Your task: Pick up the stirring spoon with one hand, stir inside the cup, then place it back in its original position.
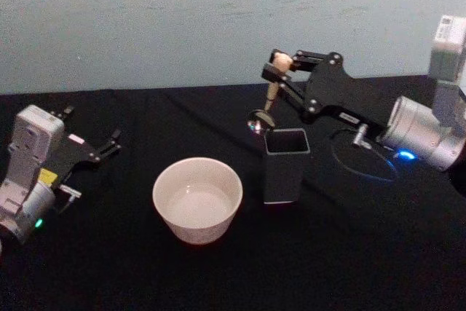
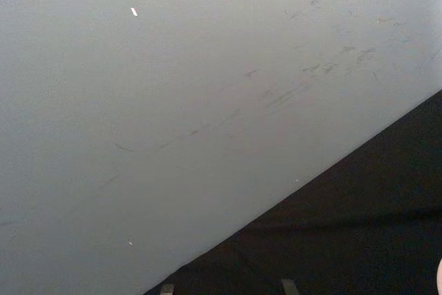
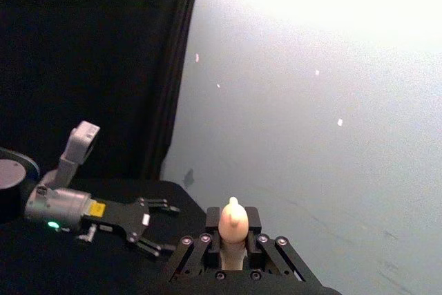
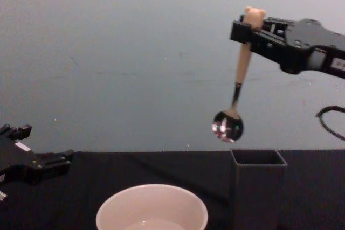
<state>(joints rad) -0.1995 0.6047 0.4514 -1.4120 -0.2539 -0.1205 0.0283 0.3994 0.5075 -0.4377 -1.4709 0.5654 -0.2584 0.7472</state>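
Note:
The stirring spoon point(image 1: 270, 97) hangs upright in the air with its shiny bowl down, just above and left of the dark grey holder box point(image 1: 285, 169). My right gripper point(image 1: 279, 65) is shut on the spoon's beige handle right below the bear head. In the chest view the spoon point(image 4: 242, 71) hangs from the right gripper point(image 4: 249, 28), its bowl a little above the box's point(image 4: 257, 187) rim. The bear head point(image 3: 233, 220) pokes up between the right fingers. The cream cup point(image 1: 196, 232) stands left of the box. My left gripper point(image 1: 91, 127) rests open at the far left.
A black cloth covers the table point(image 1: 349, 267), with a pale wall behind it. A dark cable point(image 1: 364, 162) hangs in a loop from the right arm, to the right of the box. The left gripper point(image 3: 166, 229) lies well apart from the cup point(image 4: 114, 202).

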